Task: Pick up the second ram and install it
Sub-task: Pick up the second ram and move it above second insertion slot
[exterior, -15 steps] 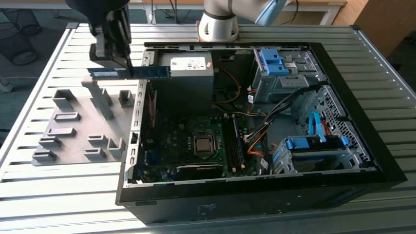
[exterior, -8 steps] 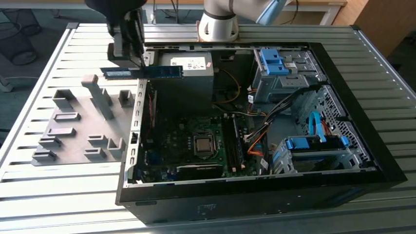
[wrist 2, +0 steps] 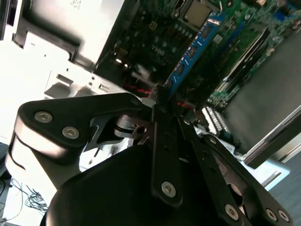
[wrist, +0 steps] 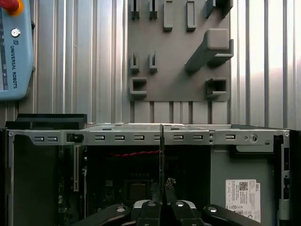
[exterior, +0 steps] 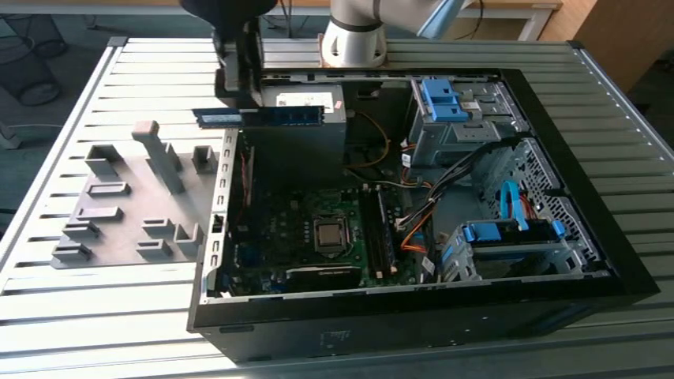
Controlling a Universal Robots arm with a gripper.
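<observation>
The black two-finger gripper (exterior: 238, 106) has its jaws closed on the second ram (exterior: 282, 116), a thin, long blue-green memory stick with dark chips. It clamps the stick a little off its middle. In the exterior view the stick hangs level and on edge above the open black computer case (exterior: 443, 320), over the case wall that faces the grey plastic holder plate (exterior: 132, 213). It is clear of the green motherboard (exterior: 284, 229) on the case floor. In the second wrist view the stick (wrist 2: 194, 49) projects from the fingertips (wrist 2: 155, 101) toward the case interior.
</observation>
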